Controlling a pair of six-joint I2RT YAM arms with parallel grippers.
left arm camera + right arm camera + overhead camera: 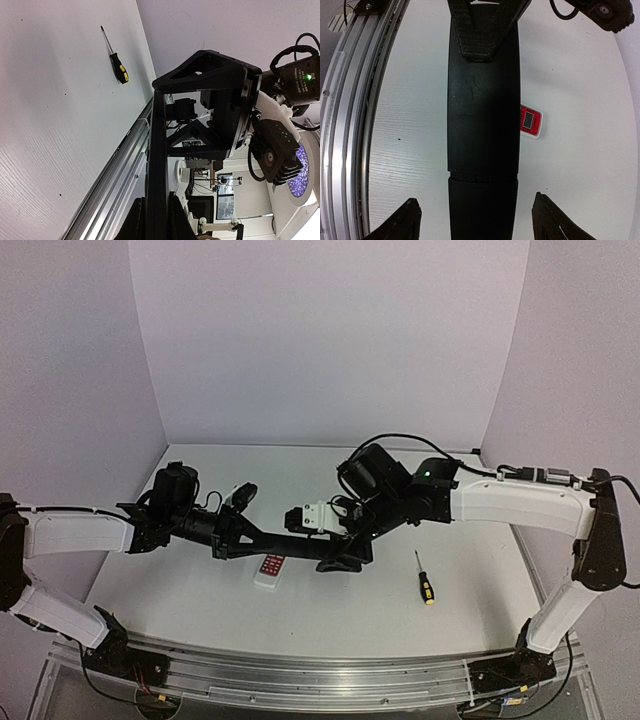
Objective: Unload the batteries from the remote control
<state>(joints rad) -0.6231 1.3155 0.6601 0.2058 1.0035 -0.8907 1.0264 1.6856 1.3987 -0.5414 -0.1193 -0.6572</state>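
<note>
Black left pincer (pixel 156 220) clamps one end of a long black bar (pixel 482 125), holding it above the worktop (pixel 200 590); we see the right pincer (pixel 480 220) spread wide astride the other end, not touching. A white remote (pixel 530 121) lies beneath, screwdriver (pixel 425 580) further right.

A white remote (pixel 270 571) with a red button panel lay flat on the white tabletop (pixel 480 540), a yellow-and-black-handled screwdriver (pixel 423 578) lay well apart to its right, tip pointing away, and a metal rail (pixel 320 680) ran along the near edge.
</note>
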